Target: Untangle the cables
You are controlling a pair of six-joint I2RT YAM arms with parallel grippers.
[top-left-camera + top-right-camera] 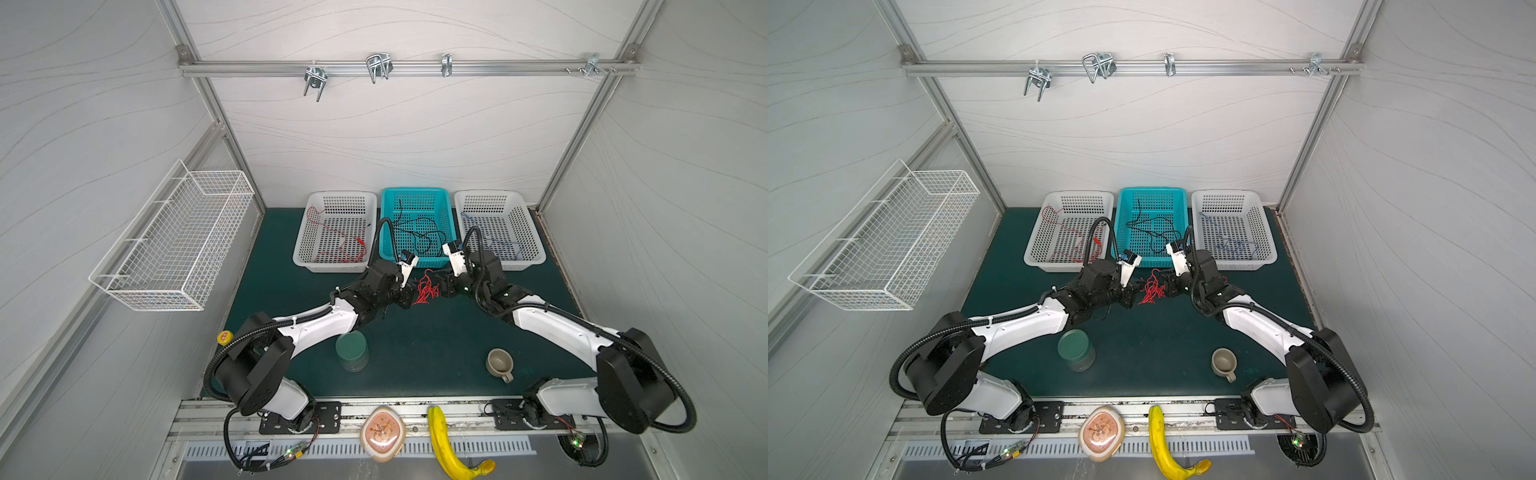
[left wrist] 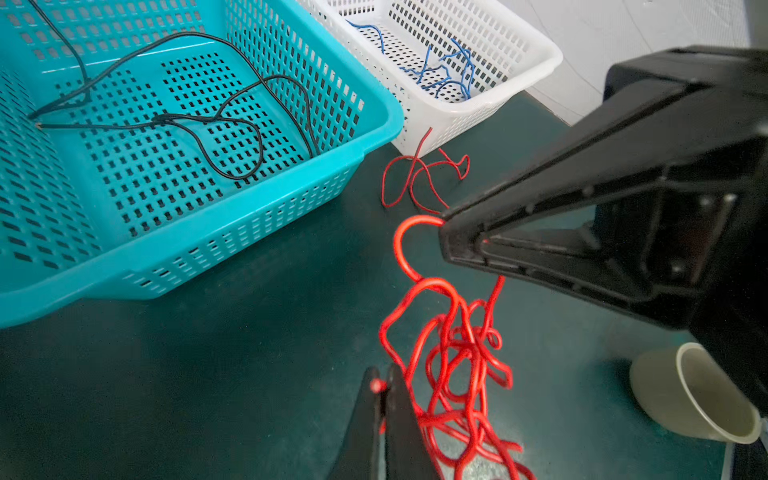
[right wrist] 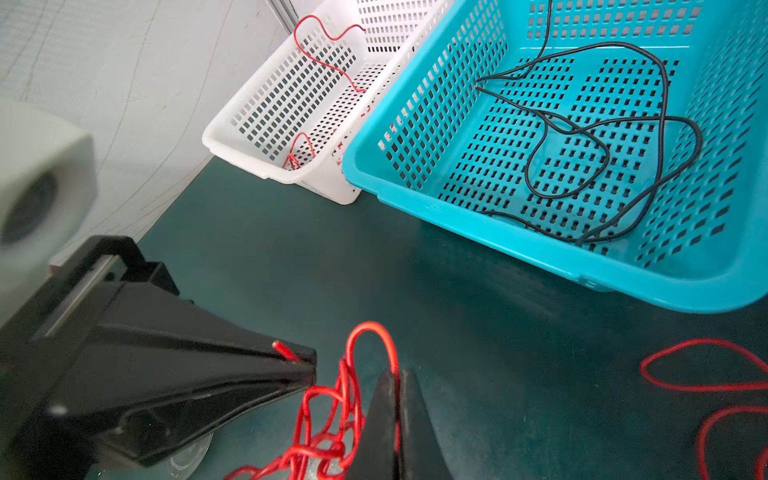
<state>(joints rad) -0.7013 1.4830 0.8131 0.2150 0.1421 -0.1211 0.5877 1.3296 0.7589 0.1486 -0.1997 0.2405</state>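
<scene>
— Which step is this?

— Nearly the last, I'd say. A thin black wire [image 3: 666,91] lies in the teal perforated plastic basket [image 2: 249,232]. A red wire [image 3: 326,65] is in the white perforated basket [image 3: 249,158] on the left arm's side, and blue wires [image 2: 449,79] are in the white basket [image 2: 519,85] on the right arm's side. That leaves a knot of thin red wire [image 2: 461,353] over the dark green bench [image 2: 208,374], just in front of the teal basket. A loose red strand [image 3: 706,388] lies near it.

— Who holds the knot?

— Both arms. The left fingers [image 2: 401,415] are pressed together on a red wire end. The right fingers [image 3: 415,415] are clamped on a loop of the same knot.

— And next?

— Probably a slow pull apart, watching whether the loops slide free or cinch. If they tighten, one side should release and regrip elsewhere.
</scene>
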